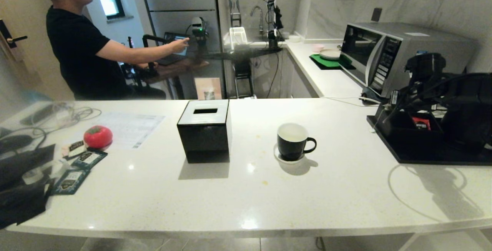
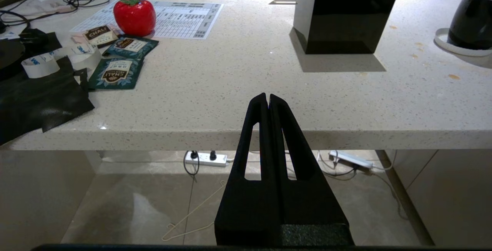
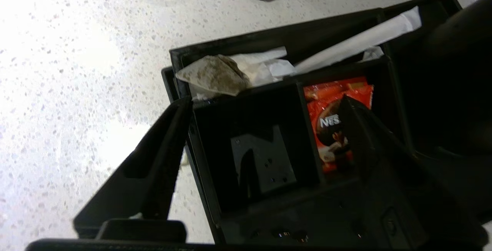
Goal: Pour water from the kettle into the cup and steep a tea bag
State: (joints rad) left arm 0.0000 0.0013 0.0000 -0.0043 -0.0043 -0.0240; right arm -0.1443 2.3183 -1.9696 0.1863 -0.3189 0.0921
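The black cup [image 1: 294, 143] with a white inside stands on its small white saucer [image 1: 277, 157] mid-counter. I cannot make out any water in it. At the right my right arm [image 1: 426, 70] reaches down over a black compartment tray [image 1: 407, 155]. The right gripper [image 3: 265, 103] is open above an empty compartment and holds nothing. The pale tea bag [image 3: 215, 76] lies in the compartment just beyond the fingertips. A black rounded bulk behind the arm looks like the kettle [image 1: 467, 128]. The left gripper [image 2: 268, 97] is shut and parked level above counter height.
A black cube box [image 1: 205, 130] stands left of the cup. Teal sachets [image 1: 82, 166], a red tomato-shaped thing [image 1: 98, 136] and cables lie far left. A red packet [image 3: 330, 108] sits in the tray. A microwave [image 1: 384, 57] stands behind it. A person [image 1: 80, 47] sits at the back left.
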